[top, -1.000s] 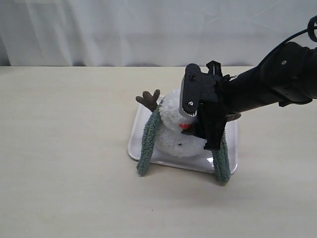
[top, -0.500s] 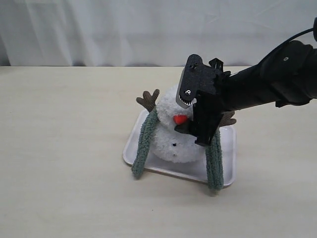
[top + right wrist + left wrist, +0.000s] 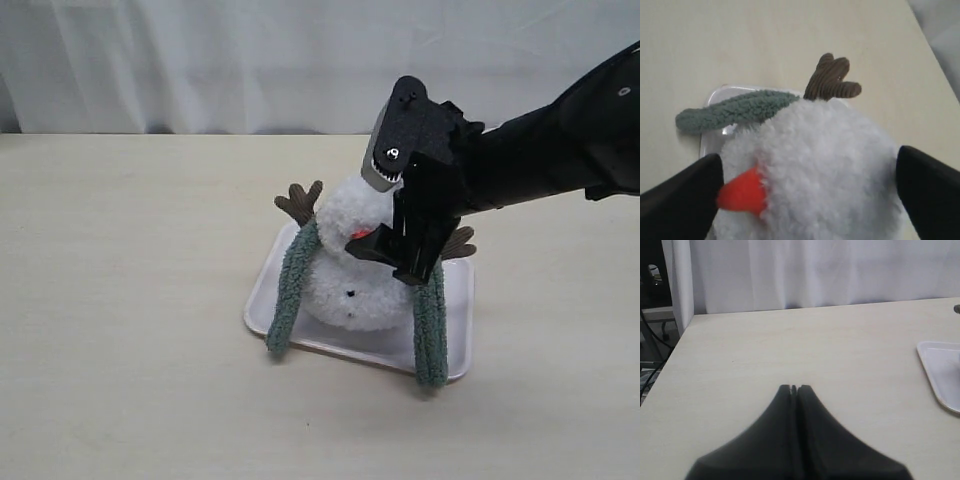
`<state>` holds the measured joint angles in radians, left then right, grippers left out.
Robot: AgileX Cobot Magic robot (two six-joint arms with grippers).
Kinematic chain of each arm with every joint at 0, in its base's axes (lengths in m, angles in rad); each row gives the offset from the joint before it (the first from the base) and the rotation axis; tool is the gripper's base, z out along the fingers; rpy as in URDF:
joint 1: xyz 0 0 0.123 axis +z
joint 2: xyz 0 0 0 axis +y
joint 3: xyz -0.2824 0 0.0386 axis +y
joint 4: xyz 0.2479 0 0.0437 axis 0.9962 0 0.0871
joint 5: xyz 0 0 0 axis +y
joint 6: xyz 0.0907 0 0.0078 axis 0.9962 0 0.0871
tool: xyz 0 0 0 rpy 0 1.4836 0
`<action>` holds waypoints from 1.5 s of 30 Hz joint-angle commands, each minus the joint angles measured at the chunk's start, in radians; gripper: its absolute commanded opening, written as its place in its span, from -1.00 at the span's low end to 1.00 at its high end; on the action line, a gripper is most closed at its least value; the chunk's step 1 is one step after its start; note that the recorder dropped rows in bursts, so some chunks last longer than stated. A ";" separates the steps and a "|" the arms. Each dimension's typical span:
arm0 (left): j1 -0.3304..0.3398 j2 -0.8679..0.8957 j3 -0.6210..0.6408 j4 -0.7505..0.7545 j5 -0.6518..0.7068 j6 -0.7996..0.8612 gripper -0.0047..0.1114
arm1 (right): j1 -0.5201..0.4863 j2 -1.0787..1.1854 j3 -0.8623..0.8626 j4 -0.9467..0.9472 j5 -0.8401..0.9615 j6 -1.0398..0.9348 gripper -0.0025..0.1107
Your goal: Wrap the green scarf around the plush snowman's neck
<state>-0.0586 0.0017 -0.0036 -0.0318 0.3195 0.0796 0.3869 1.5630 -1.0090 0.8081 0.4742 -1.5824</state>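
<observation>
White plush snowman [image 3: 825, 165] head | between spread right gripper [image 3: 810, 190] fingers [image 3: 680, 200]

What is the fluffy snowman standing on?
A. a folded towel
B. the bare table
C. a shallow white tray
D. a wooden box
C: the plush snowman sits on a shallow white tray that rests on the table, with the green scarf ends hanging down over the tray's edges.

The fluffy white two-ball plush snowman [image 3: 350, 285] has an orange-red carrot nose [image 3: 742, 192], a small black button [image 3: 352, 294] and brown ribbed corduroy twig arms [image 3: 831, 78]. The long fuzzy fleece scarf [image 3: 288, 290] is dusty green. The glossy rectangular tray [image 3: 455, 340] is white, the bench [image 3: 130, 300] pale beige, and the right tool [image 3: 385, 210] black.
</observation>
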 commanded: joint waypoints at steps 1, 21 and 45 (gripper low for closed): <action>0.001 -0.002 0.004 -0.007 -0.011 0.001 -0.92 | -0.001 -0.060 -0.002 0.016 0.010 0.035 0.57; 0.001 -0.002 0.004 -0.007 -0.011 0.001 -0.92 | -0.003 -0.146 0.028 0.136 0.071 0.192 -0.01; 0.001 -0.002 0.004 -0.006 -0.011 0.001 -0.92 | -0.003 -0.146 0.028 0.145 0.068 0.404 -0.54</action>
<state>-0.0586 0.0017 -0.0036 -0.0318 0.3195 0.0796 0.3869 1.4227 -0.9831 0.9469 0.5552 -1.2451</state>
